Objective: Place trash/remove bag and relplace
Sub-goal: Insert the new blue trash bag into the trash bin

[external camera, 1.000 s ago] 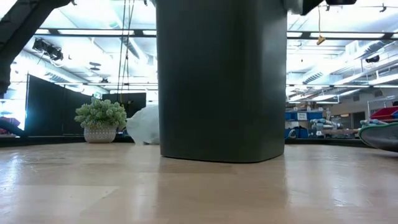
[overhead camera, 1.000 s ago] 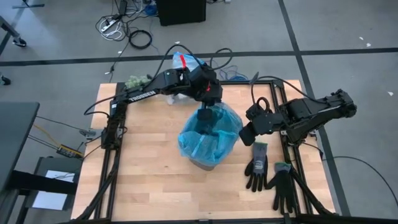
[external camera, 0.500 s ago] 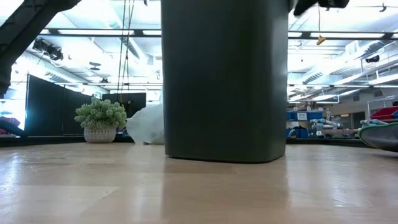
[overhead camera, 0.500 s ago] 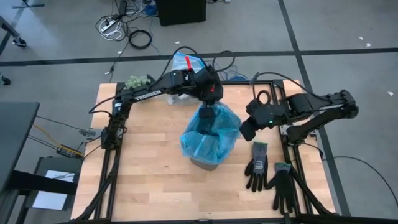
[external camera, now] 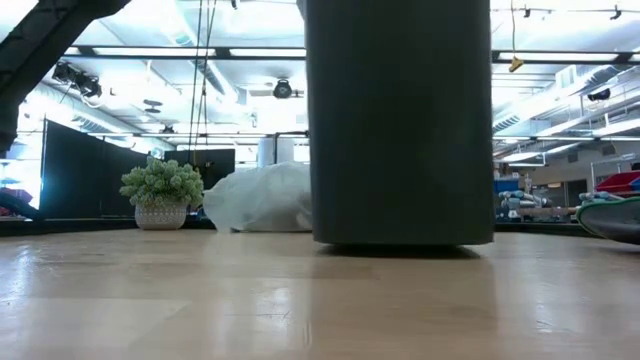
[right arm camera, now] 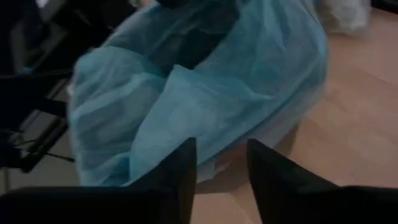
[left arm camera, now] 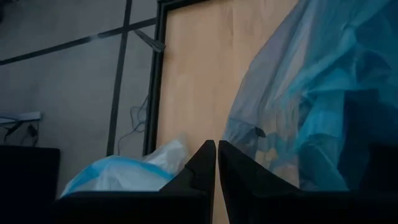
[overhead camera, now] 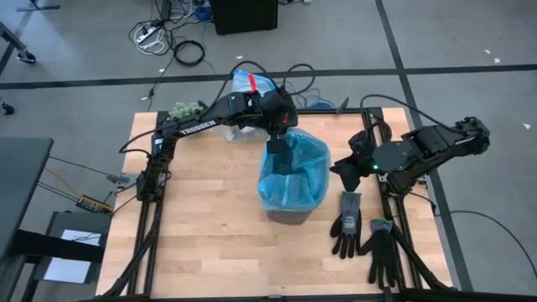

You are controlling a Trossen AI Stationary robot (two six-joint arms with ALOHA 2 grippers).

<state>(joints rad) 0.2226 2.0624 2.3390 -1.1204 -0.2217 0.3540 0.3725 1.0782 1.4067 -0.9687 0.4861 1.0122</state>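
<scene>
A black bin (external camera: 400,120) stands on the table's middle with a light-blue plastic bag (overhead camera: 294,172) draped over its mouth and hanging down its sides (right arm camera: 205,93). The crinkly white bag (external camera: 262,198) lies on the table behind the bin, under my left arm (overhead camera: 241,131). My left gripper (left arm camera: 216,152) is shut at the far rim of the blue bag (overhead camera: 280,141). My right gripper (right arm camera: 221,155) stands open just to the right of the blue bag (overhead camera: 344,172), nothing between its fingers. No trash is in view. My left gripper hangs at the far rim of the blue bag (left arm camera: 249,134), its shut fingers coming from the table's far left. Whether they touch or hold the plastic, I cannot tell.
Two black gloves (overhead camera: 346,222) (overhead camera: 382,252) lie flat near the right front corner. A green fuzzy clump in a small pot (external camera: 160,190) stands at the far left corner (overhead camera: 186,109). Bare wood lies left of and in front of the bin.
The bin with the blue bag has slid along the table toward its right edge, uncovering the white bag behind it in the low view. My left gripper has moved a little farther back. My right gripper has risen a little and opened.
</scene>
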